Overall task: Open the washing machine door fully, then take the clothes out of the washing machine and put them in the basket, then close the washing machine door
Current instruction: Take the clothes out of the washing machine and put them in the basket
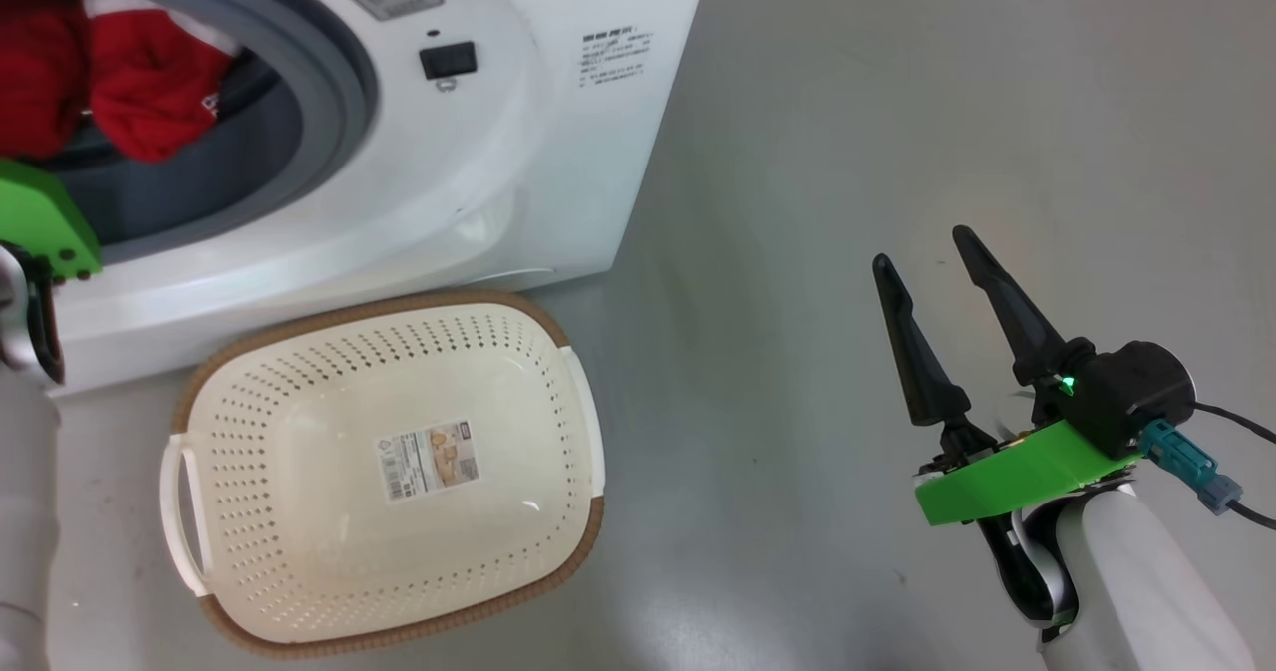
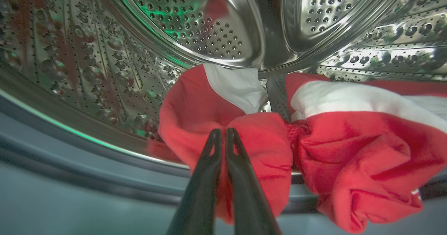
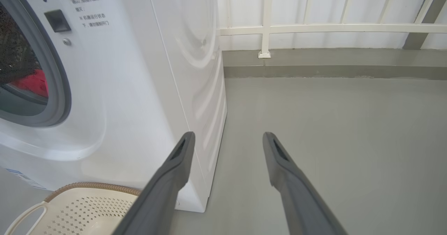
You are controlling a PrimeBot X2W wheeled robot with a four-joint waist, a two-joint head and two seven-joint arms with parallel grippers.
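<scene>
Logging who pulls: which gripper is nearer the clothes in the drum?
Left. The left gripper is in the drum mouth, shut on the clothes; the right gripper hangs open over the floor beside the washing machine.

The clothes [image 2: 349, 151] are bright red with broad white bands. The washer [image 1: 558, 153] is glossy white, its ring [image 1: 344, 93] grey, its drum [image 2: 195, 25] shiny steel dotted with holes. The basket [image 1: 299, 422] is cream, peppered with small holes, its rim [image 1: 399, 302] woven brown. The floor [image 1: 897, 103] is plain grey. The right gripper [image 1: 922, 247] has black fingers [image 1: 917, 352] on a vivid green mount [image 1: 1017, 477].
</scene>
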